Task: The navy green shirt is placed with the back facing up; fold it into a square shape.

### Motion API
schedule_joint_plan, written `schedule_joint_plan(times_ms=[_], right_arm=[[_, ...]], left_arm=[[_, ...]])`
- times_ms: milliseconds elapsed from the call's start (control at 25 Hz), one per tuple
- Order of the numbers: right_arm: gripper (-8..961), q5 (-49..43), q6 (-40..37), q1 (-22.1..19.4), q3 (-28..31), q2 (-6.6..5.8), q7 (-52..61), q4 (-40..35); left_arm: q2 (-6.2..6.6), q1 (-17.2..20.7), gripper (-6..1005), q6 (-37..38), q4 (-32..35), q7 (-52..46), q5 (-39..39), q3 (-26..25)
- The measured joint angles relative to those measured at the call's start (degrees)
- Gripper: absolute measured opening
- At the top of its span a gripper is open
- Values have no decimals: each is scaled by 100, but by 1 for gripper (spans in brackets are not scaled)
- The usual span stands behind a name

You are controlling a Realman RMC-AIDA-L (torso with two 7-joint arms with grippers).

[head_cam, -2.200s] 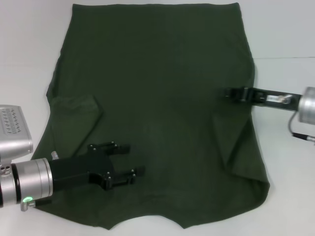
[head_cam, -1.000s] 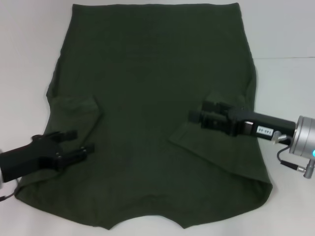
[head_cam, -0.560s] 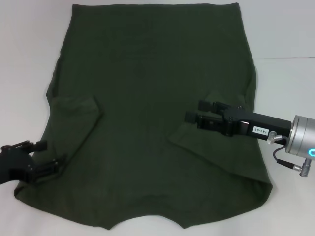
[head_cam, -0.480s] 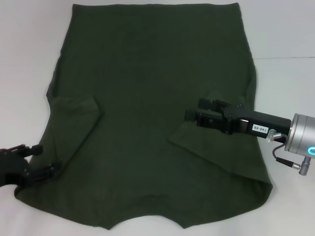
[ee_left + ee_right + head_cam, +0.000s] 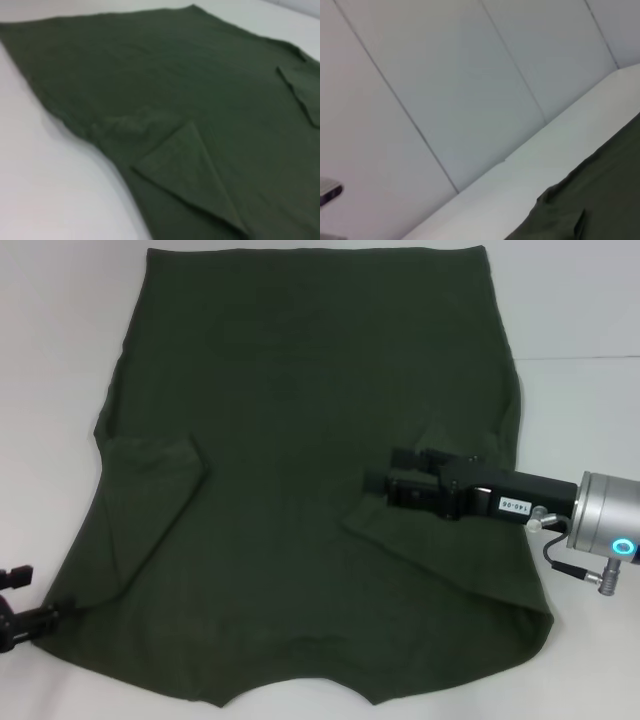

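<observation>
Left gripper (image 5: 30,612) mostly beyond the head view's edge.

The shirt (image 5: 310,470) covers most of the table (image 5: 580,300), top to bottom of the frame. Bare table runs down both side margins, wider at upper left and upper right. The right gripper (image 5: 385,480) and its arm lie across the shirt's right-centre; the left gripper (image 5: 20,615) sits at the lower-left edge.

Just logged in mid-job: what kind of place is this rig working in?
Probably a lab or test bench, not a home: a plain white table, bare pale wall panels behind it, and only the navy green shirt laid out between the left gripper and right gripper.
</observation>
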Motion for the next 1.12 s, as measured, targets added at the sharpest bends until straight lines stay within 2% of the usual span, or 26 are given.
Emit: schedule_joint_plan(times_ms=[320, 1120], right_arm=[[938, -19, -331, -29, -974, -56, 25, -597], [933, 34, -320, -2, -837, -69, 142, -660]], left_arm=[[-5, 15, 735, 34, 47, -246, 342, -34], [-2, 18, 734, 38, -37, -359, 543, 3]])
